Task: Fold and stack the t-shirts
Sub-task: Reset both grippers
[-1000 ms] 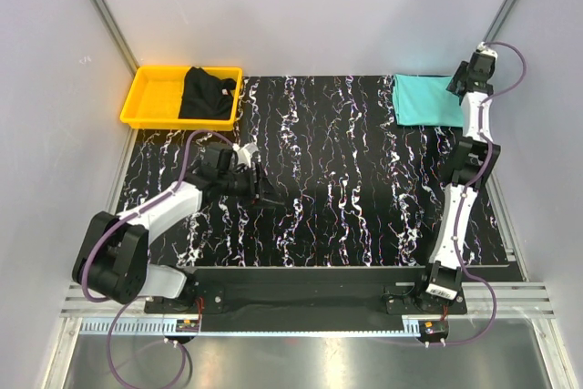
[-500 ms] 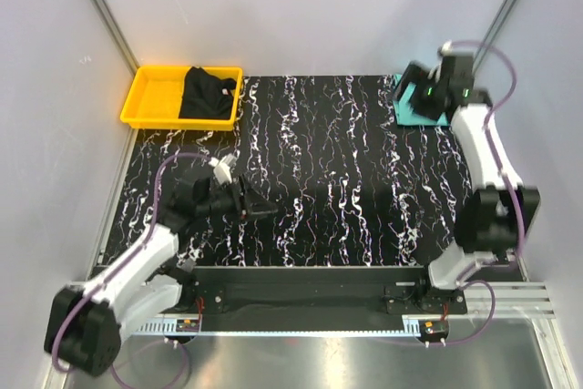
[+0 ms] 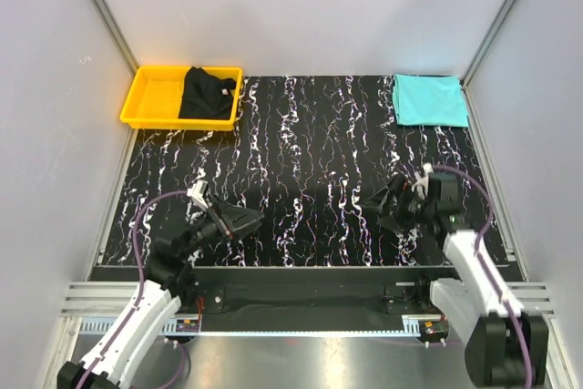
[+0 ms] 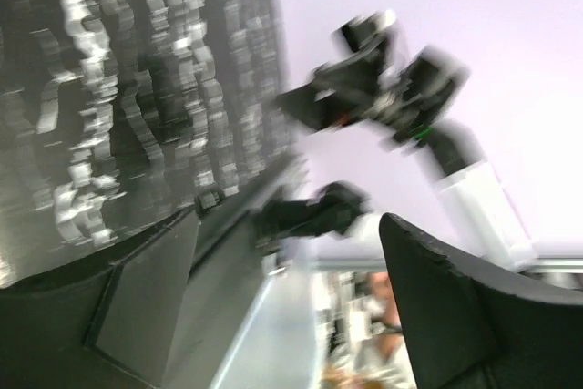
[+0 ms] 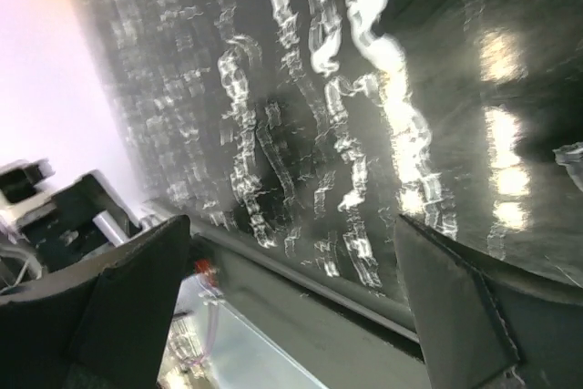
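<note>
T-shirts, top view: the teal shirt (image 3: pixel 430 100) lies folded flat at the far right corner of the table (image 3: pixel 319 143). The black shirt (image 3: pixel 206 93) sits bunched in the right half of the yellow tray (image 3: pixel 150 102) at the far left corner. I see both shirts where they were half a second ago. The arms are what changed. My right gripper (image 3: pixel 372 205), which then hung over the teal shirt, has drawn back to the near right part of the table, pointing left, so the shirt now shows whole. My left gripper (image 3: pixel 248 220) has also pulled back toward the near left edge, pointing right. Neither gripper touches cloth.

Left wrist view, heavily blurred: the two fingers (image 4: pixel 137 316) stand wide apart with nothing between them. Past them I make out the table's marbled surface and the right arm (image 4: pixel 392 97) against the pale wall.

Right wrist view, also blurred: its fingers (image 5: pixel 465 316) are spread wide and empty over the marbled tabletop. A yellow smear at the upper left corner is the tray. No shirt shows in either wrist view.
</note>
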{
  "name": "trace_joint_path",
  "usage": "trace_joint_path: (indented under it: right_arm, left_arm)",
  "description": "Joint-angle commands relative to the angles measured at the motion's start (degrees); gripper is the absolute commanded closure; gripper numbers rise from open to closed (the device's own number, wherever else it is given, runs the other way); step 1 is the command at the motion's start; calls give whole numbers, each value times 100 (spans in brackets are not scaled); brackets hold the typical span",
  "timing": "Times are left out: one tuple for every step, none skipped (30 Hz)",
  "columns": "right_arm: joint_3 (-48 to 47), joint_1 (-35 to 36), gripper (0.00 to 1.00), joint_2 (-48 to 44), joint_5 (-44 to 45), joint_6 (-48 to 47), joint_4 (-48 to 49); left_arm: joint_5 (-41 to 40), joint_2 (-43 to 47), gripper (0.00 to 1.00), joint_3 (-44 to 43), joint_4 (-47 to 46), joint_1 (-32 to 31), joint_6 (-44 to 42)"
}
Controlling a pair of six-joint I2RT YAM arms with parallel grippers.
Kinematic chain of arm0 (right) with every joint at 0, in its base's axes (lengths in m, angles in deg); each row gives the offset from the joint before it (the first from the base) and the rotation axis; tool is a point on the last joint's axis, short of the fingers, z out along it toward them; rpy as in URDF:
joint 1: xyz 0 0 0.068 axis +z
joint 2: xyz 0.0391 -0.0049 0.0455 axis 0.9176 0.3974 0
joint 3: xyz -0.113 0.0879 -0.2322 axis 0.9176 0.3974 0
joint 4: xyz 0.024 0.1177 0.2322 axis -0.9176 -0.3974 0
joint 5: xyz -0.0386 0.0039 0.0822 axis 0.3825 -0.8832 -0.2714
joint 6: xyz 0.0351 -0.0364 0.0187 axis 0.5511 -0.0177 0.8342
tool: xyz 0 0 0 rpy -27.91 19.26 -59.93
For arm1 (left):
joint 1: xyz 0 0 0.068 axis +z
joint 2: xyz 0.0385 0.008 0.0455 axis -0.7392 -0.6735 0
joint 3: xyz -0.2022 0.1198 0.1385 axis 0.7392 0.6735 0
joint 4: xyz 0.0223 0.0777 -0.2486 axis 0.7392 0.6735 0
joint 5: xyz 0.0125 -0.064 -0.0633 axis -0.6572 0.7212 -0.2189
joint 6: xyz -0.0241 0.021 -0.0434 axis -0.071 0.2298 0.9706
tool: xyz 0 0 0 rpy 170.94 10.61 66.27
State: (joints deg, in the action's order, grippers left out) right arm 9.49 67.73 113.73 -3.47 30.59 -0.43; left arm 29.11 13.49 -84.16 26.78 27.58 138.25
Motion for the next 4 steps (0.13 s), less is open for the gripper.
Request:
trace_joint_path:
  right_arm:
    - [1132, 35, 0, -1158, -1254, 1327, 1474]
    - [1405, 35, 0, -1580, -1319, 1670, 1965]
    - [1782, 35, 0, -2463, -1354, 2265, 2100]
    - [1942, 35, 0, -2924, -1572, 2576, 2267]
  left_arm:
    - [-132, 259, 13, 801, -1690, 48, 1037]
    - [-80, 286, 12, 791, -1881, 56, 1088]
    - [-44, 286, 11, 869, -2439, 48, 1236]
    - [-35, 286, 9, 913, -2749, 65, 1620]
